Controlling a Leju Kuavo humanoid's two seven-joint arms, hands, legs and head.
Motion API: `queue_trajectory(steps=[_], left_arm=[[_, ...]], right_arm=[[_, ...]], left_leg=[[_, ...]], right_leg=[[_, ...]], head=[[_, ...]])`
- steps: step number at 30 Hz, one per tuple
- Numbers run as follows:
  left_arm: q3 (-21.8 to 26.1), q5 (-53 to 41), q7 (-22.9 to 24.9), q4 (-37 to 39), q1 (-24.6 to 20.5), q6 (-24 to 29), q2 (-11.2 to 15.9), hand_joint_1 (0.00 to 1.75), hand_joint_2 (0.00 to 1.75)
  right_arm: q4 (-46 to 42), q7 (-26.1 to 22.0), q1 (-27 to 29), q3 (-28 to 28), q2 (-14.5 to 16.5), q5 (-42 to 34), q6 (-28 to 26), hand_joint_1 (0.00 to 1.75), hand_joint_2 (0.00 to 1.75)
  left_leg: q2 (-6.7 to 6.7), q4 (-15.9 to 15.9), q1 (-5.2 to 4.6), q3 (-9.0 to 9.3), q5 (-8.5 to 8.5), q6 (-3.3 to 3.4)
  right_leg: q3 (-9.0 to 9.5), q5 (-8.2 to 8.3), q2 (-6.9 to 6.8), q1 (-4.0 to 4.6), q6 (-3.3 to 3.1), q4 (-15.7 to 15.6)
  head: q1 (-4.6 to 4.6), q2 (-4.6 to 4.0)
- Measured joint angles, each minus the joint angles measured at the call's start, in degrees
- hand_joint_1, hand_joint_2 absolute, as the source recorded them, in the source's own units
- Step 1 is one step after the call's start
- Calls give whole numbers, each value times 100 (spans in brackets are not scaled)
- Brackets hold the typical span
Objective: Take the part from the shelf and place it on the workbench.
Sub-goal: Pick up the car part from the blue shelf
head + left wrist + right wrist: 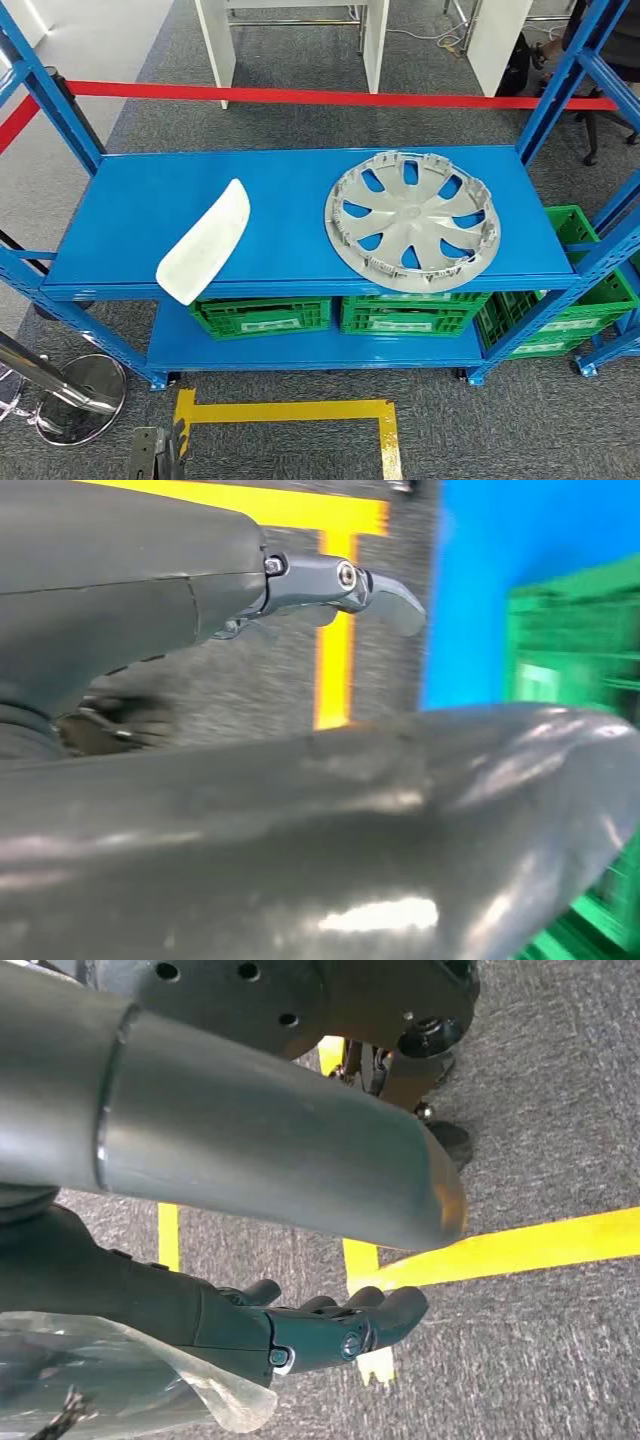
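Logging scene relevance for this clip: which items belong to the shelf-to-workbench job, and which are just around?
Job: blue shelf; on it, white curved part and silver wheel cover, either possibly the target.
Lying about: green crates, red barrier tape, yellow floor marking.

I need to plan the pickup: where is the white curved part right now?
In the head view the white curved part lies on the left half of the blue shelf's top deck, near its front edge, apart from the silver wheel cover on its right.
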Motion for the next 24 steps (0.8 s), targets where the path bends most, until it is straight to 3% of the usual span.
queue_trajectory(steps=[2, 6, 22, 24], left_arm=[[41, -87, -1, -188, 45, -2, -9, 0, 0], [199, -427, -19, -986, 220, -4, -47, 0, 175], [737, -1786, -280, -4048, 814, 439, -26, 0, 175], [838, -1973, -303, -4418, 868, 505, 6, 0, 87]], right_arm=[[-16, 1, 0, -35, 13, 34, 4, 0, 0], [-76, 2, -2, -173, 59, 174, 37, 0, 0], [-260, -13, -17, -711, 195, 852, 172, 0, 0], [-284, -20, -24, -802, 212, 961, 190, 0, 0]], left_leg=[[0, 0, 0, 0, 0, 0], [0, 0, 0, 0, 0, 0], [-1, 0, 0, 0, 1, 0], [-1, 0, 0, 0, 1, 0]], right_leg=[[0, 0, 0, 0, 0, 0], [0, 0, 0, 1, 0, 0], [3, 0, -1, 1, 0, 0], [3, 0, -1, 2, 0, 0]], head=[[1, 0], [0, 0], [2, 0], [0, 0]])
